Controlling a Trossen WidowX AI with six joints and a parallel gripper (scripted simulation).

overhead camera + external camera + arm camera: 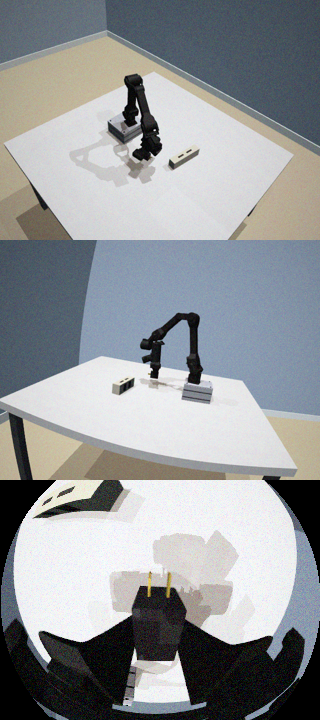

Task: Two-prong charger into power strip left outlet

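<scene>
My gripper (147,157) (154,374) (156,619) is shut on the black charger (158,622), one finger on each side of its body. The gripper hangs a little above the white table. Two gold prongs (149,374) (159,585) stick out of the charger, level and away from the fingers, toward the strip's side of the table. The cream power strip (173,160) (116,389) (85,490) lies apart from the charger, at the upper left in the wrist view. Two dark slots show in its top, and dark openings in the side facing the arm. The shutter cannot be made out.
The arm stands on a grey box-shaped base (116,134) (197,393), behind the gripper and away from the strip. The white table (206,193) (155,420) carries the base and strip. Arm shadows fall on it under and beside the gripper.
</scene>
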